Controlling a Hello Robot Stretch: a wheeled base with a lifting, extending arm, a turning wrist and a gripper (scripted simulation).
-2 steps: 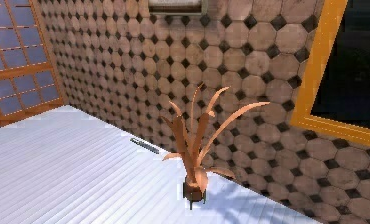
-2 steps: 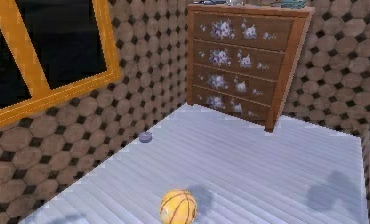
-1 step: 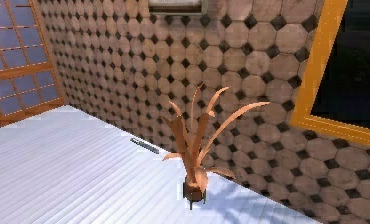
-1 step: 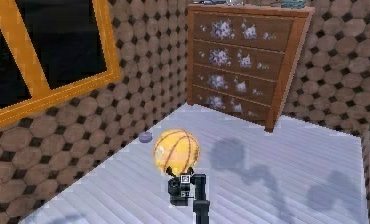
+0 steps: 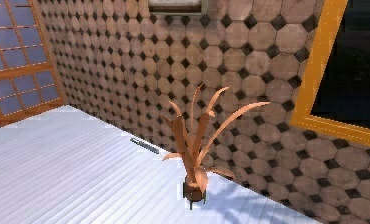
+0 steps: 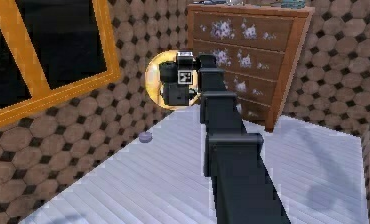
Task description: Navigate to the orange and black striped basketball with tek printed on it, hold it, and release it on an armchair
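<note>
In the arm side view, the dark arm bar point(image 6: 233, 150) rises from the bottom edge to the gripper point(image 6: 169, 88), right of the two white marker squares. An orange ball with dark stripes, the basketball point(image 6: 163, 68), hangs at the gripper's far end. It is up in front of the patterned wall and clear of the floor, so the gripper holds it. Part of the ball is hidden by the gripper's dark body.
A wooden dresser point(image 6: 255, 55) stands against the far wall, right of the arm. An orange-framed window point(image 6: 53, 60) is on the left wall, and a small grey object point(image 6: 145, 138) lies on the pale floor. Ahead stand a potted plant point(image 5: 196, 150), a window point(image 5: 338, 70) and a glazed door point(image 5: 21, 65).
</note>
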